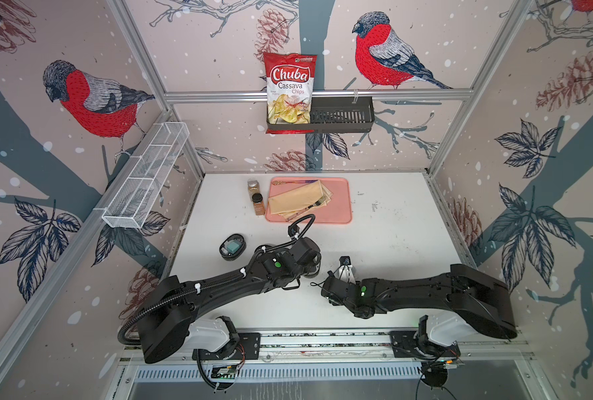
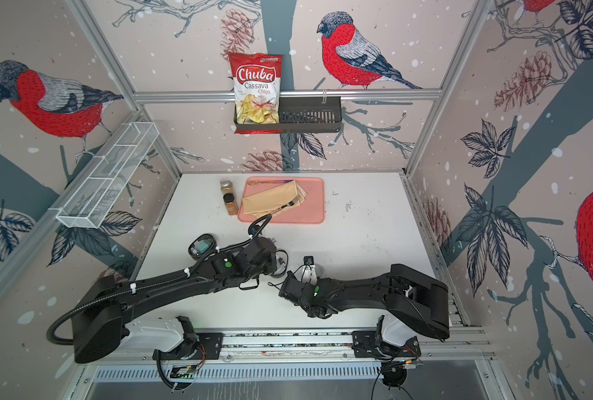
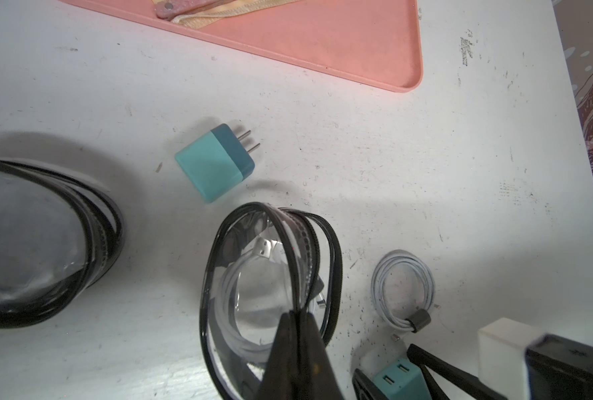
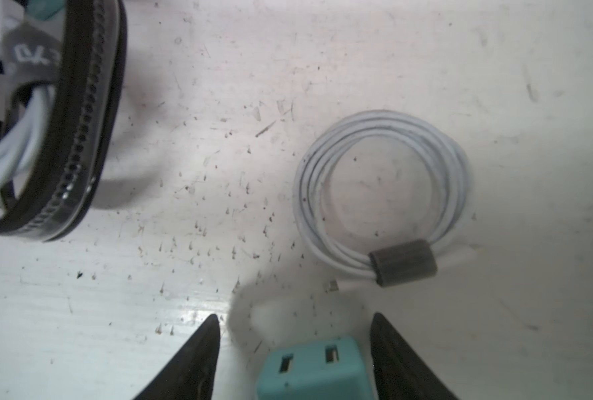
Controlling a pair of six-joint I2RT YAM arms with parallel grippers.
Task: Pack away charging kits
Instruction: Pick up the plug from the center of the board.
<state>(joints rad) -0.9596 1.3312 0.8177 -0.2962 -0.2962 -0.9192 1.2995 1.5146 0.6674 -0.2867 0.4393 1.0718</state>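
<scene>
The case (image 3: 336,273) is held open on the table (image 3: 357,156) by its lid (image 3: 253,270), which is pinched in the left gripper (image 3: 297,317); a slip would drop it shut. The adapter (image 4: 312,367) is straddled by the right gripper (image 4: 293,317), jaws apart and seemingly not touching it; being off-centre, it could be shoved askew.

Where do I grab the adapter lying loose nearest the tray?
Take the adapter from straight above, jaws across the light-teal body's two flat sides. It lies flat on the table with its prongs sticking out sideways, roughly toward the tray, so keep off that end.
</scene>
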